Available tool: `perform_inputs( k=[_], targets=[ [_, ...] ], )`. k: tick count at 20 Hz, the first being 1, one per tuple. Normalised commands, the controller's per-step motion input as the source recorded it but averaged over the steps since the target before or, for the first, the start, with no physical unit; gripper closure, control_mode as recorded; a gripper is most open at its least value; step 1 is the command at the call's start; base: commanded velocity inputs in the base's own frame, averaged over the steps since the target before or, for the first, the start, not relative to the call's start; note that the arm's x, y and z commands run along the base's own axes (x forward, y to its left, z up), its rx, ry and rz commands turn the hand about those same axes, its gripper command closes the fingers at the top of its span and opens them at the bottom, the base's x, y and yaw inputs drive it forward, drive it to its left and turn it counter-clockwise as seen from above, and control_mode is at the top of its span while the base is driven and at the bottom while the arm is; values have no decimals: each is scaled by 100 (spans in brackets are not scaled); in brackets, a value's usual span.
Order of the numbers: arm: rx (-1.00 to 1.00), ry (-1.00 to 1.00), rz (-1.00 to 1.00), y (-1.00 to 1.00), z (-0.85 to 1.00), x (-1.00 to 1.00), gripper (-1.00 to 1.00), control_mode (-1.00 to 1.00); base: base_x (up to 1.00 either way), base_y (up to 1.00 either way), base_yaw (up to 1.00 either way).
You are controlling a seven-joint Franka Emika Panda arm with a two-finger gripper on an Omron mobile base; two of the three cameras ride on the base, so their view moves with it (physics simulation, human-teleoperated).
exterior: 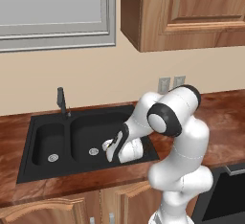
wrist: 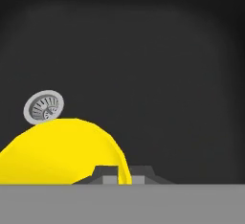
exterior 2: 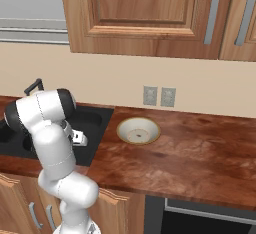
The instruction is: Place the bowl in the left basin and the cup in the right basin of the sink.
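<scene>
Low inside the right basin (exterior: 95, 129) of the black sink (exterior: 67, 170) my gripper (exterior: 108, 150) hangs close to the silver drain (exterior: 93, 151). The hand view has the yellow cup (wrist: 62, 151) at the lower left, seen from above. My gripper (wrist: 123, 174) is shut on the cup's rim wall, one fingertip on each side. The basin's drain (wrist: 44, 107) lies just beyond the cup. The narrower left basin (exterior: 48, 139) holds nothing but its drain. The cream bowl (exterior 2: 138, 130) with a tan rim sits on the brown counter, right of the sink.
A slim black faucet (exterior: 61, 101) stands behind the divider between the basins. Two wall outlets (exterior 2: 159, 96) are above the bowl. Wooden upper cabinets (exterior 2: 140, 13) hang overhead. The brown counter (exterior 2: 200, 148) stretches to the right, and a dark appliance front (exterior: 225, 194) sits below it.
</scene>
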Motion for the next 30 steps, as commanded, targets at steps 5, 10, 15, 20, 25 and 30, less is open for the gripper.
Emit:
perform_inputs(
  k=[5,10,15,20,25,30],
  targets=[
    [0,0,0,7,-12,0,100,-100,0,0,0],
    [0,0,0,2,-1,0,100,-100,0,0,0],
    [0,0,0,0,0,0,-100,-100,0,0,0],
    [0,0,0,0,0,0,-100,-100,0,0,0],
    [0,0,0,0,7,0,-100,-100,0,0,0],
    [0,0,0,0,29,0,-100,-100,0,0,0]
  ],
)
